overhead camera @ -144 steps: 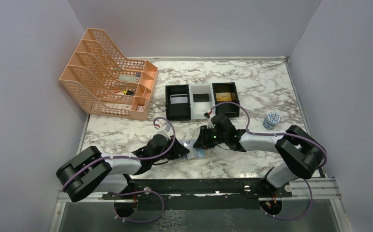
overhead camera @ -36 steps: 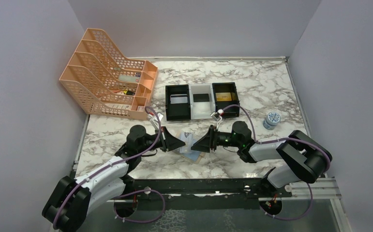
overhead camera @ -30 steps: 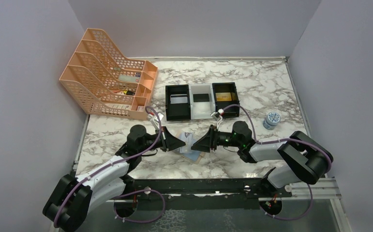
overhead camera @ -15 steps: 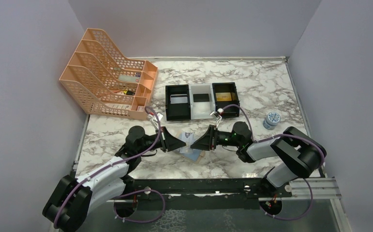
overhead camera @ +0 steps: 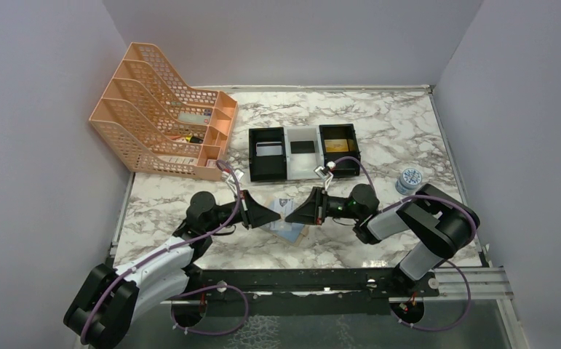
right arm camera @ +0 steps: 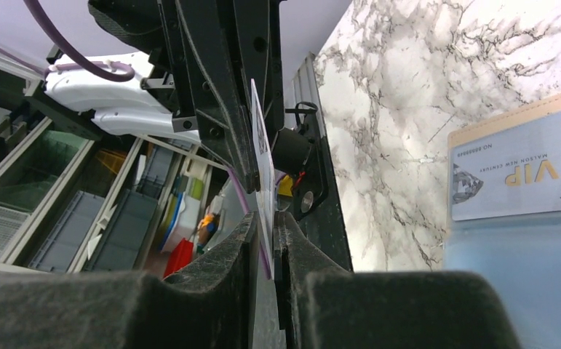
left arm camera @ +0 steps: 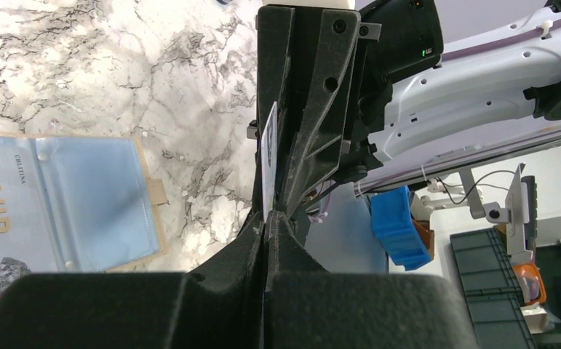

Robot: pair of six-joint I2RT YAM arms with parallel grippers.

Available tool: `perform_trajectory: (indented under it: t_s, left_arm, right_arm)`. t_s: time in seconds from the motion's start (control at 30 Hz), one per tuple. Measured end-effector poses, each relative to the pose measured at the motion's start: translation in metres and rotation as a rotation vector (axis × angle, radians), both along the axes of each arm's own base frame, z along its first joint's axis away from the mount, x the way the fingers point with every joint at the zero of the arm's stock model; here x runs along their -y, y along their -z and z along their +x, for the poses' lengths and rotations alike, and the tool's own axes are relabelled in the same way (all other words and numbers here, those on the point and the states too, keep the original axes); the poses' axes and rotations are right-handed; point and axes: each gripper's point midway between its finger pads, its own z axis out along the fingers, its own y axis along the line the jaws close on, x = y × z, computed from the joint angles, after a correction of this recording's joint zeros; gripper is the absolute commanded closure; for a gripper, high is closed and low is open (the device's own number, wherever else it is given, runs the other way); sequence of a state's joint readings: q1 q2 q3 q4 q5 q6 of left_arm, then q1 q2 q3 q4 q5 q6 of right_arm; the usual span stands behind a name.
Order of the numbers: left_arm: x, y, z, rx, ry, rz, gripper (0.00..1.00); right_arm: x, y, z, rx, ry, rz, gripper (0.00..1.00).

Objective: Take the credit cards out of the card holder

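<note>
Your left claw (overhead camera: 271,216) and right claw (overhead camera: 297,214) meet tip to tip, the left pinched shut and the right still closing on one white card (left arm camera: 268,142) held edge-on, just above the open card holder (overhead camera: 289,230) lying flat mid-desk (overhead camera: 379,123) near the front edge, equally near either arm.

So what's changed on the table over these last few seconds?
Both arms lifted off the card holder; the left gripper and right gripper now meet tip to tip above it, the left pinching one white card, the right still closing on it. In the last second the right gripper edged left. The trays, file rack and round tin stayed put.
</note>
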State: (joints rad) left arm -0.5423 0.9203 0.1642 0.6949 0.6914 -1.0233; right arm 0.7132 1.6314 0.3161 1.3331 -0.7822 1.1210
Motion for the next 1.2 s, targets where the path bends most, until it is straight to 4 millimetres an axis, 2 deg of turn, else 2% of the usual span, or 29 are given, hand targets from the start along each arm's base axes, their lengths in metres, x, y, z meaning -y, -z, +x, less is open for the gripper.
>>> perform_trajectory:
  t_s: [0.23,0.27,0.33,0.43,0.5,0.53,0.7,0.87,1.07,1.2]
  left_arm:
    - [0.000,-0.002,-0.001,0.010,0.001,-0.015,1.00]
    - [0.000,-0.002,-0.001,0.010,0.001,-0.016,0.95]
    - [0.000,-0.002,-0.001,0.010,0.001,-0.016,0.76]
    - [-0.001,0.000,-0.001,0.005,-0.001,-0.014,0.30]
    - [-0.002,0.004,-0.002,-0.003,-0.005,-0.007,0.05]
    - [-0.003,0.008,-0.002,-0.013,-0.013,-0.003,0.01]
    - [-0.008,0.015,0.004,-0.038,-0.079,0.019,0.01]
    - [-0.020,0.026,0.022,-0.053,-0.202,0.133,0.01]
    - [-0.051,0.013,0.055,-0.012,-0.413,0.352,0.01]
    - [-0.077,0.001,0.067,0.002,-0.536,0.478,0.01]
  right_arm:
    - [-0.001,-0.003,0.000,0.000,-0.002,0.008,0.99]
    - [-0.001,-0.003,0.000,-0.001,-0.002,0.008,0.99]
    - [-0.001,-0.003,0.000,-0.002,-0.001,0.009,0.99]
    - [0.000,-0.007,0.000,0.010,0.000,0.014,0.99]
    - [0.001,-0.011,0.002,0.031,0.016,0.011,0.99]
    - [0.001,-0.014,0.004,0.041,0.032,0.007,0.99]
    - [0.007,-0.015,0.020,0.082,0.147,-0.067,0.99]
    - [0.016,-0.016,0.051,0.141,0.310,-0.207,0.99]
    - [0.026,-0.027,0.086,0.273,0.443,-0.353,0.99]
    - [0.023,-0.041,0.109,0.372,0.476,-0.434,0.99]
